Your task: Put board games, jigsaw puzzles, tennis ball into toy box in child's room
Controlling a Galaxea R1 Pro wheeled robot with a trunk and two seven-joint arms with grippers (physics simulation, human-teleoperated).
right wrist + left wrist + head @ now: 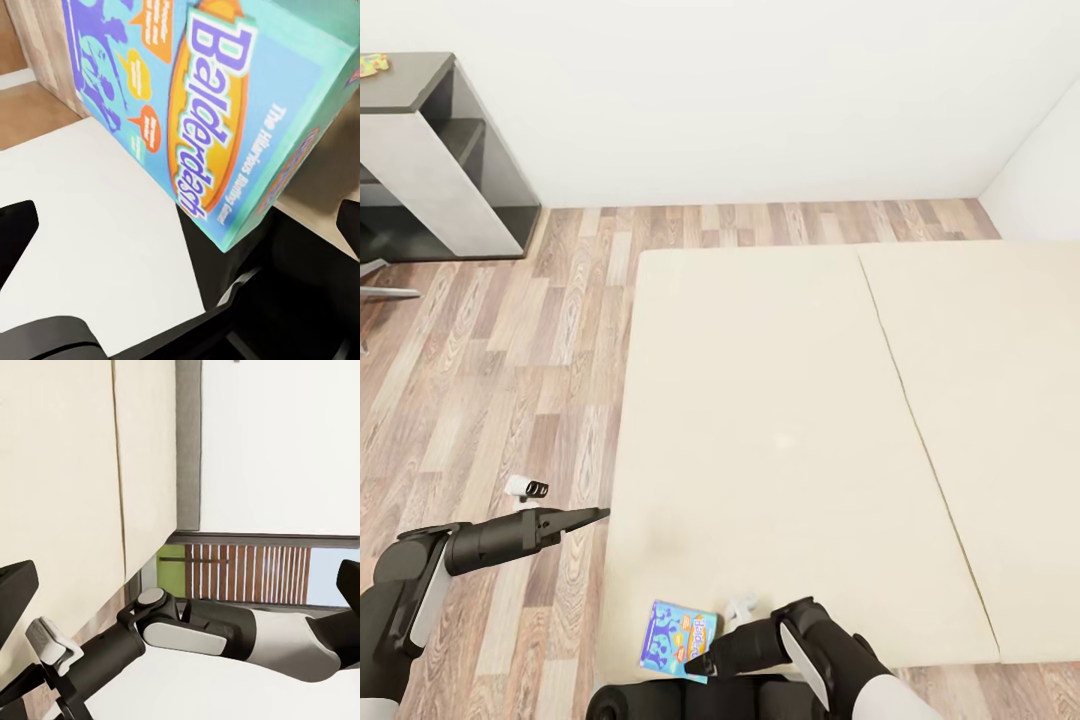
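Blue game (pixel 679 641) lying flat at the near-left corner of the bed (pixel 780 400), touching the mattress edge just above the robot's trunk. Right gripper (pixel 705 662) low at the game's near edge; in the right wrist view, black fingertips (pixel 16 232) spread wide apart to either side, with the box (pixel 202 112) between and ahead of them, not clamped. Cannot tell whether any fingertip touches it.

Left gripper (pixel 598 515) out over the wood floor (pixel 490 400), just beside the bed's left edge, holding nothing; left wrist view showing its fingers (pixel 15 589) apart at the frame sides, jaws open.

Mattress bare across its wide middle and far side, one seam running down it. Broad strip of floor free between bed and table (pixel 420 150) at far left. A yellow puzzle (pixel 372 66) on the table's dark top, at the frame edge.
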